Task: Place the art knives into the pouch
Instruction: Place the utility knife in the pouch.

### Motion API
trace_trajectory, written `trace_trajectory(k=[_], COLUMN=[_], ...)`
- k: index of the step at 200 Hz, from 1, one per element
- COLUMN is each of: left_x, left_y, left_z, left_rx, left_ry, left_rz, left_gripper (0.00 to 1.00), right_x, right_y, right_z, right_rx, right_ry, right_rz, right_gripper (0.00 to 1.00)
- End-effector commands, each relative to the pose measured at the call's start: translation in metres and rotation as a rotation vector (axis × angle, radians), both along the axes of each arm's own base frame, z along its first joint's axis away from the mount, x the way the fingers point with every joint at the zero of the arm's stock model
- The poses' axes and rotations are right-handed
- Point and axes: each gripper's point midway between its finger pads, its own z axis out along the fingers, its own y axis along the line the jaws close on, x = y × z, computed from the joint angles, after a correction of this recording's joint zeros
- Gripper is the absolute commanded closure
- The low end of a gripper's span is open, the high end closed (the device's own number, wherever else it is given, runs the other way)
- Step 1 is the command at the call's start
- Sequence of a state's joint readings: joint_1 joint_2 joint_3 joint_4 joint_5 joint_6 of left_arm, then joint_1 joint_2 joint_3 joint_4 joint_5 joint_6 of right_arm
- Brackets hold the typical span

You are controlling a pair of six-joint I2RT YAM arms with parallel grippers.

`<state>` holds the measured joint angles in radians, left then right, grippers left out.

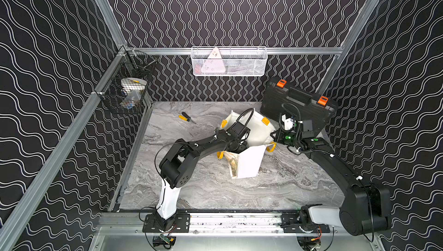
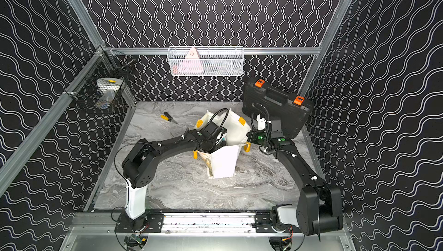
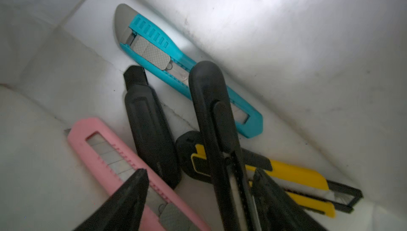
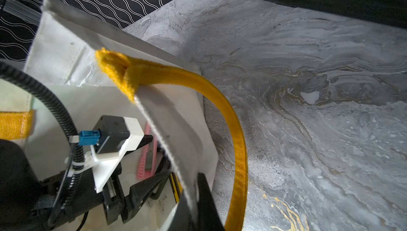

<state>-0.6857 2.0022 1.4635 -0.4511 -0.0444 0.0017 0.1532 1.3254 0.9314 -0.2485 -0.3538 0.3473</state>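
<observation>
— Starting at the left, what is that arm doing?

— It is reaching across the counter (image 1: 191, 190) and down into the mouth of the pouch (image 1: 249, 163). The left tool (image 3: 199, 171) is sitting deep inside, with its fingers (image 3: 132, 196) standing well apart and gripping nothing.

— And the art knife?

— The art knife (image 3: 211, 108), the black one, is lying in the gap between those fingers. It is sitting clear of one finger and close beside the other, though I cannot tell if it is touching that one. Its long axis is running straight out ahead of the tool, along the line of reach. Its rounded far end is lying over a teal knife (image 3: 154, 42).

— So it is inside?

— Yes, it is down in the pouch with a pink knife (image 3: 110, 152), a second black knife (image 3: 152, 135) and a yellow knife (image 3: 297, 174). I would judge the placing nearly done.

— What is the next move hanging on?

— The knife is pointing the same way as the tool and lying directly ahead of it. Backing straight out along that line should leave it lying there. Drifting sideways could be catching it on a finger.

— And over on the right?

— The right tool (image 4: 195, 185) is pinching together on the pouch's rim beside a yellow handle (image 4: 220, 91), seemingly keeping the mouth open. The left arm is far nearer the knife.
</observation>
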Motion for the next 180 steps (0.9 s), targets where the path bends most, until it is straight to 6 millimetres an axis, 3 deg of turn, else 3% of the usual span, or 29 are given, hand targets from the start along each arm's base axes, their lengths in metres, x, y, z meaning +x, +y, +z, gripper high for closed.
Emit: trace_trajectory(k=[1, 67, 114, 180], left_x=[0.003, 0.012, 0.011, 0.010], left_y=[-0.010, -0.038, -0.044, -0.042], left_z=[0.013, 0.059, 0.097, 0.185], left_rx=[-0.061, -0.169, -0.222, -0.324], left_ry=[-0.019, -0.065, -0.119, -0.261], left_rz=[-0.014, -0.034, -0.041, -0.049], left_gripper=[0.19, 0.18, 0.18, 0.18], right_x=[0.006, 0.007, 0.007, 0.007], right_y=[-0.001, 0.002, 0.004, 0.005], right_z=[0.005, 0.005, 0.005, 0.005], right_rx=[-0.002, 0.011, 0.016, 0.020], right_ry=[-0.032, -0.030, -0.031, -0.031], right_rz=[-0.006, 0.005, 0.009, 0.012], right_gripper=[1.00, 1.00, 1.00, 1.00])
